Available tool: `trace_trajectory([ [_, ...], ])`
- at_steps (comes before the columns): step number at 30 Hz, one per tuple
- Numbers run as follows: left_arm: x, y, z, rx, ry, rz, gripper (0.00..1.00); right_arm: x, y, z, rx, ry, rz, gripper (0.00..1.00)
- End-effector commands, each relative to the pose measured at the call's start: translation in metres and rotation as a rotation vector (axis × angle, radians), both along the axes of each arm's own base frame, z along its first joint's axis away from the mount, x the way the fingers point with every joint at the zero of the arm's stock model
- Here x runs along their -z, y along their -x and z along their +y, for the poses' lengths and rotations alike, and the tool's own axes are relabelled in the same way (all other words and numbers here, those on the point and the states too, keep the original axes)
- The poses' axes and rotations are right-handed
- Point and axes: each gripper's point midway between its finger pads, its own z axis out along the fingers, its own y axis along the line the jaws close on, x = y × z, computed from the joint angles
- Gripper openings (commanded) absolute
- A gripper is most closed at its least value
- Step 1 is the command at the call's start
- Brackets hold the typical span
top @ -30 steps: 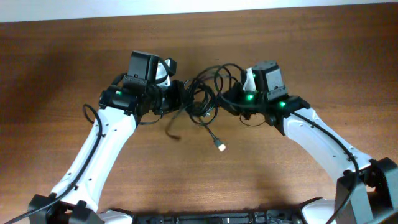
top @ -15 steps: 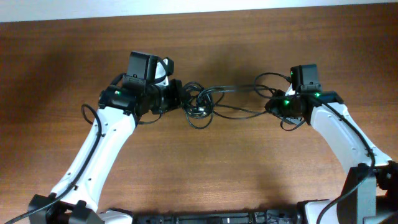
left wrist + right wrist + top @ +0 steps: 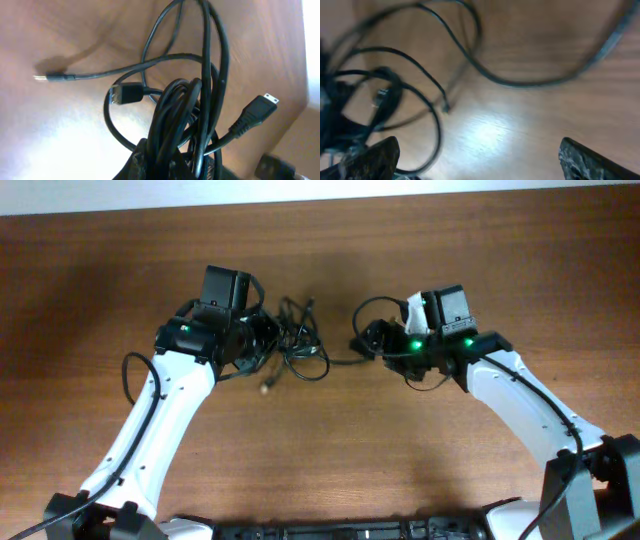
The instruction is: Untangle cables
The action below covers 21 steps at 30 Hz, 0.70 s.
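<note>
1. The white left arm [image 3: 150, 420] reaches up from the near-left corner with its elbow bent. Its left hand [image 3: 268, 340] points to the right, toward the middle of the brown wooden counter [image 3: 330, 450].
2. That hand is clamped on the cables [image 3: 298, 345], thin black flexible cords in one knotted bundle. The bundle touches the hand and lies just to its right. In the left wrist view several strands run together into the grip at the bottom edge. Loops fan out above them.
3. Three ends hang loose from the knot in the left wrist view. They are a rectangular silver-faced plug [image 3: 125, 93], a smaller black plug [image 3: 257, 111] and a thin silver-tipped end [image 3: 50, 77] hanging above the counter.
4. A single black strand [image 3: 340, 362] leaves the bundle and runs rightward along the counter toward the other arm. Its long axis lies left to right.
5. The right hand [image 3: 368, 340] faces left, near the bundle but apart from it. Its own view is blurred, yet the fingers [image 3: 370, 155] stand wide apart with bare wood between them, so it grips nothing.
6. The white right arm [image 3: 520, 400] is bent like its partner. The free strand lies nearer this hand, just to its left, so a short leftward reach seems to be what a grasp needs.
</note>
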Motion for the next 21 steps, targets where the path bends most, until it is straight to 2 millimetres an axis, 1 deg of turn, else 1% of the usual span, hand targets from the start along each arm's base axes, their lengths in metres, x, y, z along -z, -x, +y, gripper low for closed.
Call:
trace_trajectory([
  [1, 0.000, 0.005, 0.009, -0.350, 0.101, 0.147, 0.00, -0.002, 0.028, 0.033, -0.284, 0.000, -0.121, 0.99],
  [2, 0.003, 0.004, 0.019, -0.431, 0.073, 0.151, 0.00, 0.000, 0.045, 0.046, -0.370, 0.009, -0.130, 0.99],
  [3, 0.004, 0.004, 0.024, -0.495, 0.065, 0.161, 0.00, 0.002, 0.058, 0.057, -0.443, 0.019, -0.146, 0.99],
  [4, 0.005, 0.004, 0.027, -0.583, 0.094, 0.191, 0.00, 0.001, 0.069, 0.070, -0.510, 0.020, -0.171, 0.99],
  [5, 0.005, 0.004, 0.027, -0.617, 0.109, 0.202, 0.00, -0.001, 0.079, 0.085, -0.578, 0.017, -0.220, 0.98],
  [6, 0.005, 0.005, 0.026, -0.653, 0.128, 0.217, 0.00, -0.001, 0.083, 0.100, -0.608, 0.052, -0.278, 0.97],
  [7, 0.005, 0.004, 0.026, -0.656, 0.129, 0.218, 0.00, 0.002, 0.079, 0.108, -0.602, 0.122, -0.346, 0.97],
  [8, 0.005, 0.005, 0.024, -0.651, 0.137, 0.224, 0.00, 0.004, 0.073, 0.112, -0.582, 0.194, -0.398, 0.97],
  [10, 0.003, 0.010, 0.012, -0.612, 0.192, 0.267, 0.00, 0.006, 0.054, 0.110, -0.496, 0.371, -0.514, 0.97],
  [11, 0.001, 0.012, 0.006, -0.593, 0.219, 0.287, 0.00, 0.003, 0.038, 0.105, -0.422, 0.462, -0.581, 0.97],
  [12, 0.000, 0.013, 0.002, -0.581, 0.236, 0.300, 0.00, -0.001, 0.025, 0.103, -0.369, 0.499, -0.626, 0.93],
  [13, -0.001, 0.015, -0.001, -0.570, 0.251, 0.312, 0.00, 0.000, 0.020, 0.105, -0.357, 0.497, -0.640, 0.86],
  [14, -0.002, 0.016, -0.004, -0.560, 0.264, 0.322, 0.00, 0.002, 0.017, 0.108, -0.353, 0.492, -0.647, 0.85],
  [15, -0.003, 0.018, -0.009, -0.544, 0.286, 0.339, 0.00, 0.008, 0.014, 0.111, -0.353, 0.493, -0.646, 0.82],
  [16, -0.004, 0.019, -0.010, -0.540, 0.291, 0.343, 0.00, 0.013, 0.013, 0.113, -0.355, 0.494, -0.643, 0.75],
  [17, -0.004, 0.019, -0.010, -0.541, 0.291, 0.343, 0.00, 0.017, 0.013, 0.113, -0.358, 0.496, -0.640, 0.49],
  [18, -0.003, 0.019, -0.009, -0.535, 0.285, 0.337, 0.00, 0.017, 0.013, 0.113, -0.358, 0.498, -0.638, 0.11],
  [19, -0.003, 0.018, -0.008, -0.522, 0.274, 0.325, 0.00, 0.013, 0.013, 0.113, -0.355, 0.494, -0.644, 0.04],
  [21, -0.001, 0.016, -0.002, -0.503, 0.232, 0.289, 0.00, -0.001, 0.019, 0.111, -0.363, 0.473, -0.648, 0.04],
])
